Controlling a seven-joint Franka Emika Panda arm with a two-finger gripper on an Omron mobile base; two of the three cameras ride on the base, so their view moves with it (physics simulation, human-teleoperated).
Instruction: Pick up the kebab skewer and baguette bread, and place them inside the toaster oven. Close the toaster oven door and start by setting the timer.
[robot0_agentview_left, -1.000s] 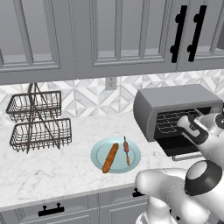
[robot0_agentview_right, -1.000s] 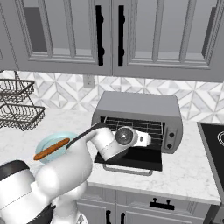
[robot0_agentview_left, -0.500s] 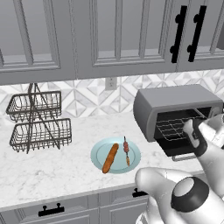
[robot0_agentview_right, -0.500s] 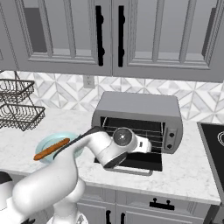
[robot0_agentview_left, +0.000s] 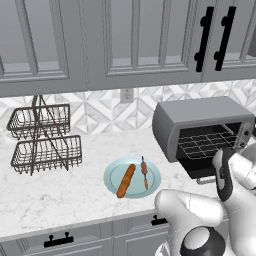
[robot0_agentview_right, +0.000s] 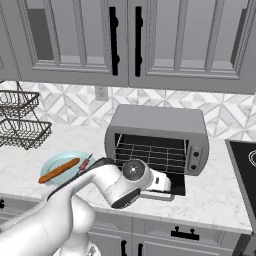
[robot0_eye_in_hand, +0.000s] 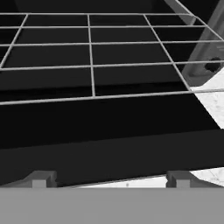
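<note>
The tool (robot0_eye_in_hand: 107, 179) hangs released, fingertips spread wide, just over the lowered toaster oven door (robot0_agentview_right: 172, 182) and facing the wire rack (robot0_eye_in_hand: 92, 65) at its 12 o'clock. The baguette bread (robot0_agentview_left: 126, 180) and kebab skewer (robot0_agentview_left: 144, 171) lie side by side on a pale blue plate (robot0_agentview_left: 113, 172) on the counter (robot0_agentview_left: 60, 190), well apart at 9 o'clock from the toaster oven (robot0_agentview_left: 200, 120).

Glossy white rounded arm (robot0_agentview_right: 95, 190) with dark joints.
</note>
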